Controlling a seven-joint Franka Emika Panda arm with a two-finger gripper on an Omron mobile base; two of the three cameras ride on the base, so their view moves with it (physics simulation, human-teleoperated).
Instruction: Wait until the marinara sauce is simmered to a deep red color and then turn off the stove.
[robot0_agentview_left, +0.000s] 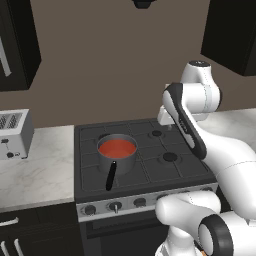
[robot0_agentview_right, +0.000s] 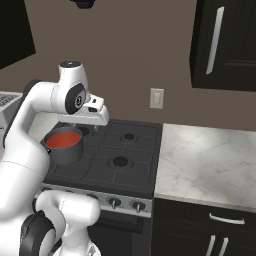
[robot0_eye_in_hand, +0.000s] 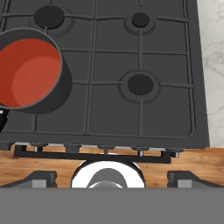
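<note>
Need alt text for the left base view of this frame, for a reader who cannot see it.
A small grey saucepan of orange-red marinara sauce sits on the front left burner of a black four-burner stove, its black handle toward the knobs. A silver toaster stands on the marble counter to the left; the white arm rises at right.

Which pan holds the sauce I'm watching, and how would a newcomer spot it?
Start at the black stove set into the marble counter. On its front left burner sits a small grey saucepan with a black handle pointing toward the knobs. It is the only pot there, filled with flat orange-red marinara sauce.
</note>
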